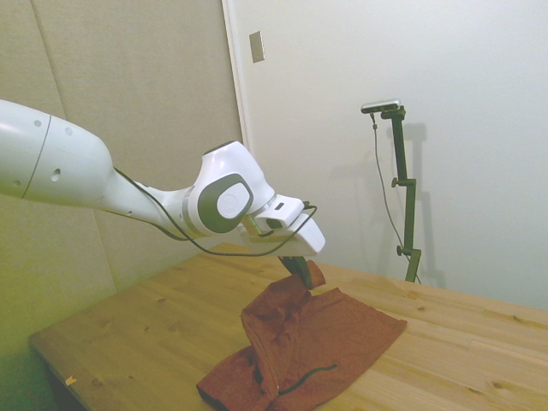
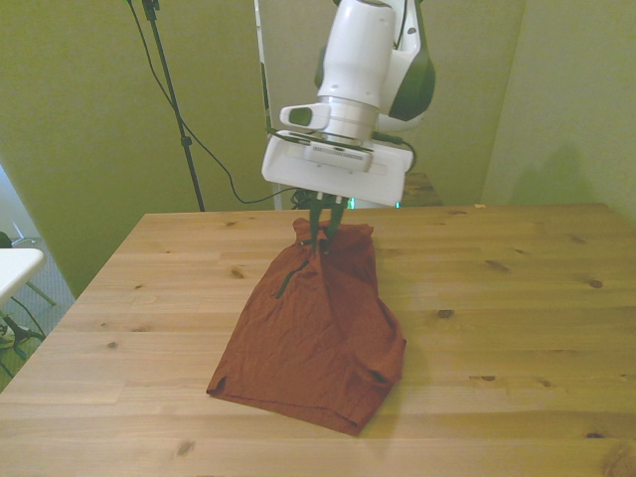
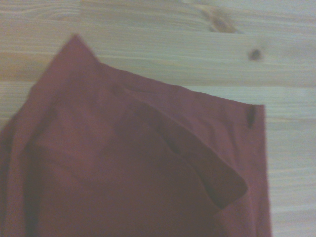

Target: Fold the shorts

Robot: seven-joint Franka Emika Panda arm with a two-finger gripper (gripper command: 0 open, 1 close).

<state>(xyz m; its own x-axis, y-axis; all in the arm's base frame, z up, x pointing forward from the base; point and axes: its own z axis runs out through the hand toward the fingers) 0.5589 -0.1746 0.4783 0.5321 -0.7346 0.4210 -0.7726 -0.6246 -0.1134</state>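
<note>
The shorts (image 2: 313, 333) lay on the wooden table (image 2: 517, 298), one edge pinched and lifted off the surface by the gripper (image 2: 325, 225), whose fingers were closed tight on a peak of the fabric. By the look of it the fold was under way but unfinished: the raised edge had yet to be carried over and laid down. No containers were in sight.

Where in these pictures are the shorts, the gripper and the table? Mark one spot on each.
shorts (image 2: 318, 338): front view, on the flat middle of the red cloth.
gripper (image 2: 324, 227): front view, at its tips, pinching the lifted edge of the cloth.
table (image 2: 517, 328): front view, on bare wood beside the cloth.
</note>
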